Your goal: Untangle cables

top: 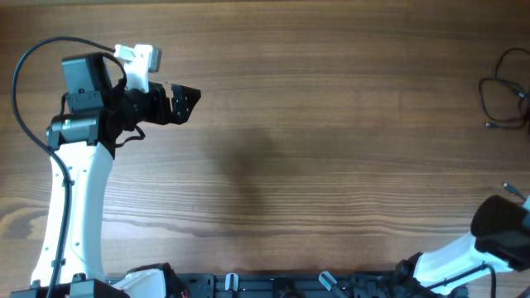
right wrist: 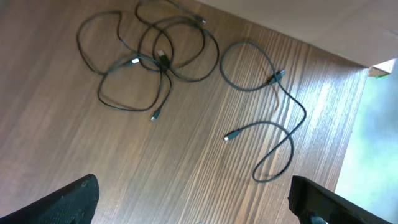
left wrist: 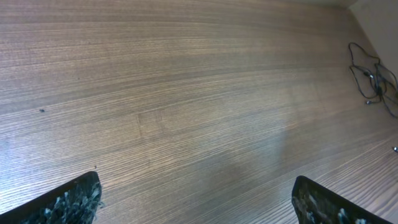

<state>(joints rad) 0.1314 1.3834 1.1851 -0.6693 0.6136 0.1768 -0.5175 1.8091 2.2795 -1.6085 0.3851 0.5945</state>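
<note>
The cables are thin black cords with small metal plugs. In the right wrist view a tangled group of loops (right wrist: 158, 59) lies on the wood. A separate cord (right wrist: 273, 118) snakes to its right, apart from the tangle. The overhead view shows the tangle (top: 505, 91) at the table's far right edge. The left wrist view shows it far off at the right (left wrist: 373, 78). My left gripper (top: 189, 101) is at the far left, open and empty (left wrist: 199, 202). My right gripper (right wrist: 196, 199) is open and empty, above bare wood short of the cords.
The wooden table (top: 315, 149) shows in all views. My right arm (top: 497, 228) comes in at the bottom right corner. The table's right edge (right wrist: 367, 68) runs just beyond the separate cord. A thick black robot wire (top: 33, 58) loops at the left arm.
</note>
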